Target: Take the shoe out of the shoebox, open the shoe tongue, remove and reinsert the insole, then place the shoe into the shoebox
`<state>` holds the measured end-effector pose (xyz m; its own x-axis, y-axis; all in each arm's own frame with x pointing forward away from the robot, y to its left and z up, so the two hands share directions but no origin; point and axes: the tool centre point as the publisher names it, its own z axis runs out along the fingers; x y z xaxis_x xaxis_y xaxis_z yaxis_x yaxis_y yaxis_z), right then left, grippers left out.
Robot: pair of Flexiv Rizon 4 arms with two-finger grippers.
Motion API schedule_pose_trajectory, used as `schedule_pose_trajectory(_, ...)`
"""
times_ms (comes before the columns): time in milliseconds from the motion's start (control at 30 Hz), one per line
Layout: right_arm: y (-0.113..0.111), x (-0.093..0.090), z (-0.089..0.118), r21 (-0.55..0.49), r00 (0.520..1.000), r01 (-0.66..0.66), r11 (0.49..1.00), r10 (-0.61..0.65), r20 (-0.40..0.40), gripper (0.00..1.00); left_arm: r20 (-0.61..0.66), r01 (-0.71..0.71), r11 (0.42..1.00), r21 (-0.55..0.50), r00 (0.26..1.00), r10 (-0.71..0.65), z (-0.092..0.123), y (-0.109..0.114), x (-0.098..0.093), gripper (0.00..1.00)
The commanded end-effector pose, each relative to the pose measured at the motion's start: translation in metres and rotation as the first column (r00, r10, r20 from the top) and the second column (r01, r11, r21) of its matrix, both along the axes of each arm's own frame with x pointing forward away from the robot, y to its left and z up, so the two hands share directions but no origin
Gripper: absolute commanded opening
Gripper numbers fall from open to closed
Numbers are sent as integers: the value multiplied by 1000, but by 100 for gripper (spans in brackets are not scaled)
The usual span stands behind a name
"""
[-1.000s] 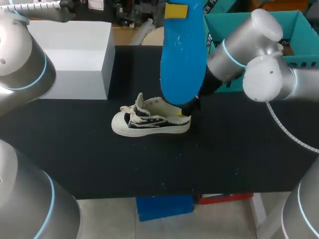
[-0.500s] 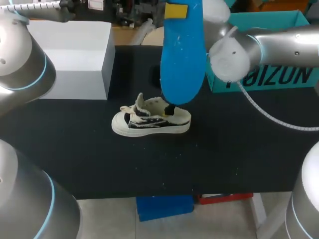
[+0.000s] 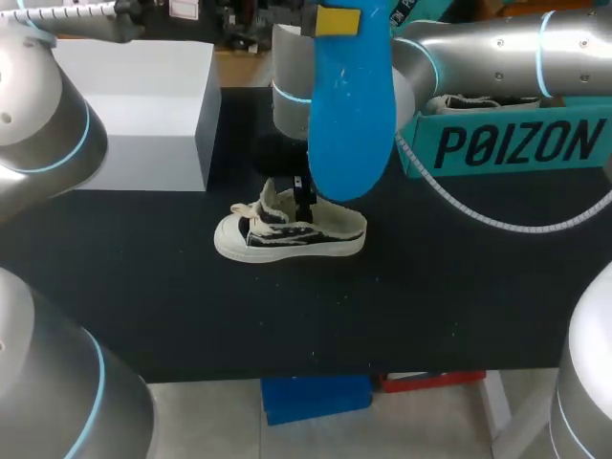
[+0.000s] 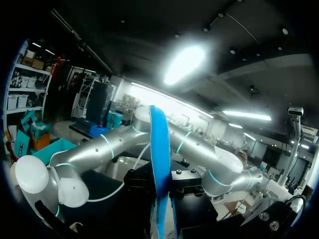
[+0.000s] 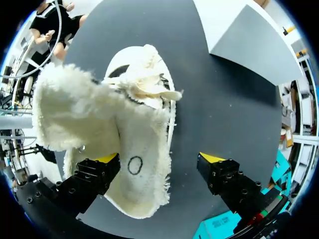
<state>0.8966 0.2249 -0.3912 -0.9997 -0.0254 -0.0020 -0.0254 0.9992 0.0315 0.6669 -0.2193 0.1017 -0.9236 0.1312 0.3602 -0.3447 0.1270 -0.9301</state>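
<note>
A small cream and black shoe (image 3: 287,232) lies on its sole on the black table (image 3: 430,287), toe toward my left arm. Its fleecy lining and raised tongue fill the right wrist view (image 5: 124,134). My right gripper (image 3: 304,196) hangs just above the shoe's opening, open; seen from its own wrist (image 5: 159,158), one fingertip sits against the shoe's side and the other stands apart over bare table. The blue insole (image 3: 350,105) is held high above the shoe. My left gripper (image 4: 160,199) is shut on the insole (image 4: 158,149), seen edge-on.
The teal shoebox (image 3: 507,148) stands open at the back right with another shoe inside. A white box (image 3: 134,105) sits at the back left. My right arm (image 3: 478,48) stretches across the table's rear, over the shoebox.
My right arm has swung left across the table, uncovering the shoebox. Its gripper shifted from the shoe's heel to above its opening. The insole and shoe stayed put.
</note>
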Motion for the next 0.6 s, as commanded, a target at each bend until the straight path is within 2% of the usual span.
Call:
schedule_pose_trajectory(33,5,3,-5,-90,1000,2,996,-3,-7,100,-1,-1,1000,5,1000,1,1,-1,0,0)
schedule_pose_trajectory(167,8,4,-10,-77,1000,-2,997,1,-14,100,-1,-1,1000,5,1000,1,1,-1,0,0)
schedule_pose_trajectory(200,9,4,-11,-70,1000,-4,998,3,-20,91,-1,-1,1000,5,1000,1,1,-1,0,0)
schedule_pose_trajectory(233,9,3,-12,-63,1000,-3,998,2,-22,61,-1,-1,1000,5,1000,1,1,-1,0,0)
schedule_pose_trajectory(267,9,3,-14,-61,1000,-1,998,0,-23,40,-1,-1,1000,5,1000,1,1,-1,0,0)
schedule_pose_trajectory(300,9,3,-16,-57,1000,2,998,-4,-31,12,-1,-1,1000,5,1000,1,1,-1,0,0)
schedule_pose_trajectory(333,9,3,-16,-57,1000,2,998,-4,-31,0,-1,-1,1000,5,1000,1,1,-1,0,0)
schedule_pose_trajectory(600,9,3,-16,-57,1000,2,998,-4,-31,0,-1,-1,1000,5,1000,1,1,-1,0,0)
